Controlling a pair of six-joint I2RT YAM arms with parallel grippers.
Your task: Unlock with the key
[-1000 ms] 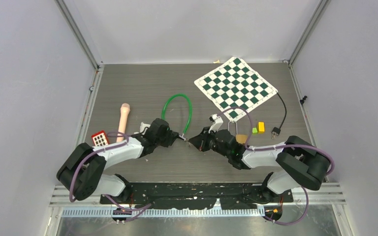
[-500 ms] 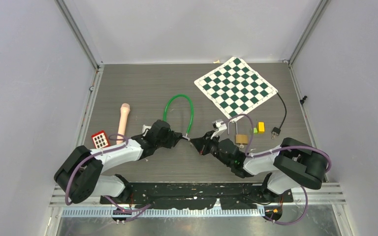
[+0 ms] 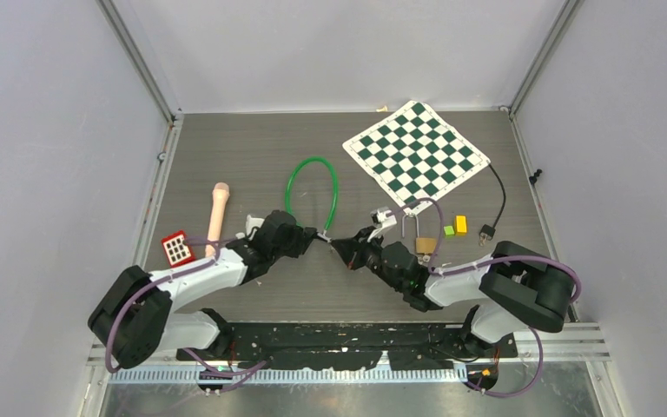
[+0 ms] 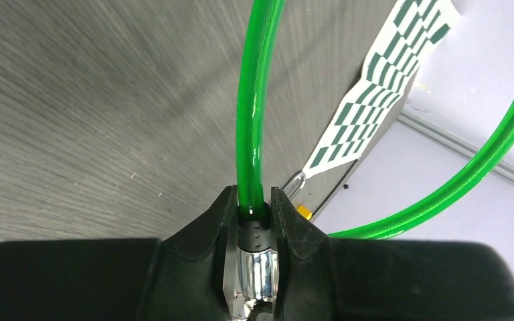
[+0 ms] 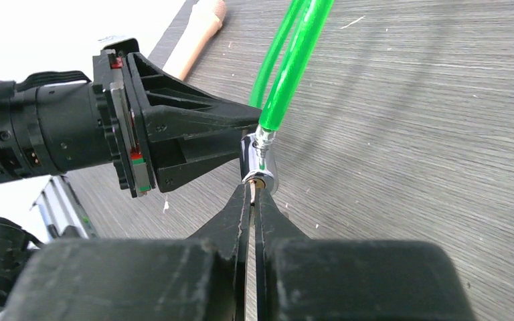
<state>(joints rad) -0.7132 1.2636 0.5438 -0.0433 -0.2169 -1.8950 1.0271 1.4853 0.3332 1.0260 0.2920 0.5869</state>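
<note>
Lock barrel (image 5: 258,162), chrome, near table's middle between 2 arms; left gripper (image 4: 252,208) clamped on black collar where green cable (image 4: 249,114) enters; cable loops off toward checkered mat (image 3: 417,155); right gripper (image 5: 253,195) pinched on thin key (image 5: 252,221), tips touching barrel's keyhole end; padlock (image 3: 425,246) just beside right arm.

Table (image 3: 226,148): dark grey wood-grain top, directly under the left gripper (image 3: 316,236) and right gripper (image 3: 340,247). 3 plain pale grey walls: back wall (image 3: 330,52) beyond the grippers, left wall (image 3: 43,156) outboard of the left gripper, right wall (image 3: 625,156) outboard of the right gripper. Aluminium rails (image 3: 161,178) run at the foot of each side wall. Lighting even; shadows soft.
</note>
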